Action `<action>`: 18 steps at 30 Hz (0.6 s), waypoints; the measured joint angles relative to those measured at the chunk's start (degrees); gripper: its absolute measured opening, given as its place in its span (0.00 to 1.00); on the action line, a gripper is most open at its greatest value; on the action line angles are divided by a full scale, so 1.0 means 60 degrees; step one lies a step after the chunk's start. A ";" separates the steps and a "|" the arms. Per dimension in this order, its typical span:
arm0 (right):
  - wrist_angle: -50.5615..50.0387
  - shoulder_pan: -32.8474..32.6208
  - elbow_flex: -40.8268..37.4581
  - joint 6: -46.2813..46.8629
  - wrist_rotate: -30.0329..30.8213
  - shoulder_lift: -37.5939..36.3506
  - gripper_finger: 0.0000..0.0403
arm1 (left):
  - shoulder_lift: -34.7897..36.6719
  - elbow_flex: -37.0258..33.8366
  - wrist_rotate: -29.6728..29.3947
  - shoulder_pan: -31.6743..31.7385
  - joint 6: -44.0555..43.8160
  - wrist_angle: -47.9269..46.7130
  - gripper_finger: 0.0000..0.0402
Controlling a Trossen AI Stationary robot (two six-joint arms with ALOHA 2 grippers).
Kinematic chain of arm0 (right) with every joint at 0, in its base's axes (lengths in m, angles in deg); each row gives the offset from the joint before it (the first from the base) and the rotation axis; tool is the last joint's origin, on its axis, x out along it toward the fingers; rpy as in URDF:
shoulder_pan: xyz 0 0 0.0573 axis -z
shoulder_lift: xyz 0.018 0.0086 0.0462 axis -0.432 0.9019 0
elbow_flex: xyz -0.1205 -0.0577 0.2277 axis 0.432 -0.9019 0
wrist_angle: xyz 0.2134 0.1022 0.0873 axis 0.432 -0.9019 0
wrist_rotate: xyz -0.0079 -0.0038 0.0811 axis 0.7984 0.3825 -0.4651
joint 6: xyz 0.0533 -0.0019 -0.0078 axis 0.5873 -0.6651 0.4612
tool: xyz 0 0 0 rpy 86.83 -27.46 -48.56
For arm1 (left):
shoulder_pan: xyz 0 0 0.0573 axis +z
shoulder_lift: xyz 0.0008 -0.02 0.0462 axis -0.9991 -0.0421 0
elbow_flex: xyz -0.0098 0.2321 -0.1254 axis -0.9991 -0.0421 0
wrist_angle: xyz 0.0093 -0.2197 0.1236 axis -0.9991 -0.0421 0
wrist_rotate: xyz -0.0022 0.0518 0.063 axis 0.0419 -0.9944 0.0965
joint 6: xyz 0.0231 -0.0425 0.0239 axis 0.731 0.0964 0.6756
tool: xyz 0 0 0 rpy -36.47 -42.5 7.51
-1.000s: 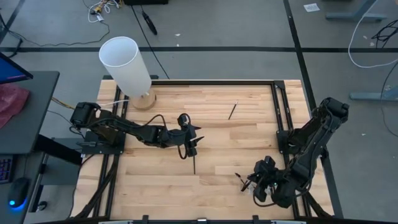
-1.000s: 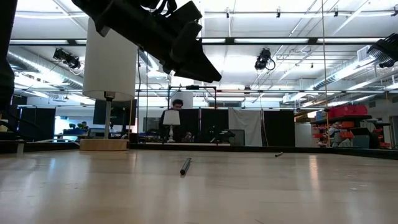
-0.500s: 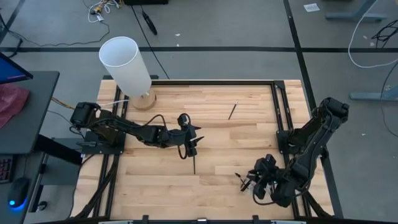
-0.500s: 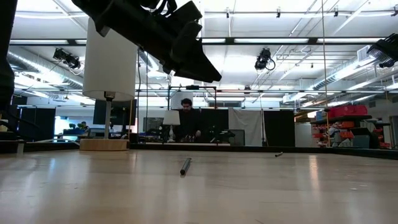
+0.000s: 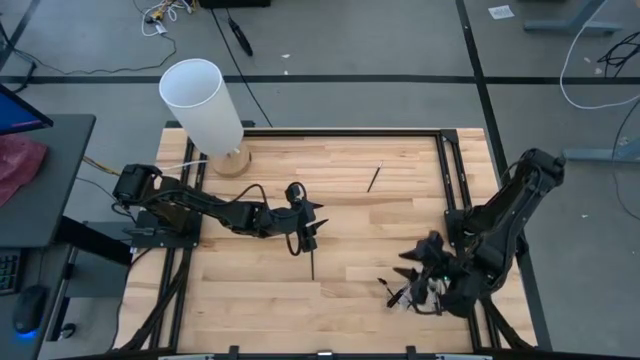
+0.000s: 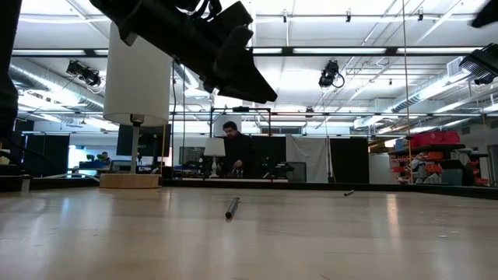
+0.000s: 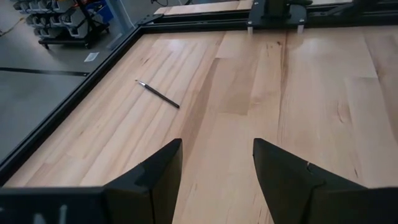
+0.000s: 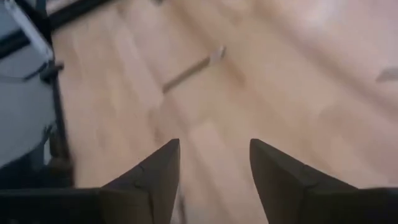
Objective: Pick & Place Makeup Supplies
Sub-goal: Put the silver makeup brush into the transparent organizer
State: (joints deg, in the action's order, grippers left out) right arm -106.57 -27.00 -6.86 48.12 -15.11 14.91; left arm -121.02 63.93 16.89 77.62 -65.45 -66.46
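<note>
Across the wooden table [image 5: 340,300], brushes are scattered. The right gripper [image 8: 211,163] is seen spread and empty, one brush [image 8: 191,70] just ahead; another brush [image 5: 311,264] lies below the open left gripper [image 5: 308,232]. A skewed approach could roll either away.

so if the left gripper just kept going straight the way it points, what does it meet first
Probably nothing soon: ahead of the open left gripper lies bare wooden table. The thin makeup brush lies off to one side of that line, though depth is hard to judge.
</note>
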 joint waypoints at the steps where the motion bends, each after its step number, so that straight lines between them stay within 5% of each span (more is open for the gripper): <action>1: -0.0004 0.0076 0.0000 -0.0285 0.0363 -0.0087 0.49 | 0.0000 0.0000 -0.0004 0.0003 -0.0068 -0.0004 0.50; 10: 0.0621 0.1574 -0.0174 -0.2584 0.2817 0.0066 0.47 | 0.0422 0.0000 -0.1008 -0.0288 -0.2025 -0.1452 0.50; 18: 0.5325 0.3172 -0.2270 -0.5958 0.3102 0.0221 0.46 | 0.0582 -0.0004 -0.0980 -0.1359 -0.5492 -0.3614 0.50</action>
State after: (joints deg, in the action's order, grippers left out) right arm -74.61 -7.97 -20.48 12.37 3.50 16.23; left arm -117.53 63.91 11.01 69.47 -98.40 -88.14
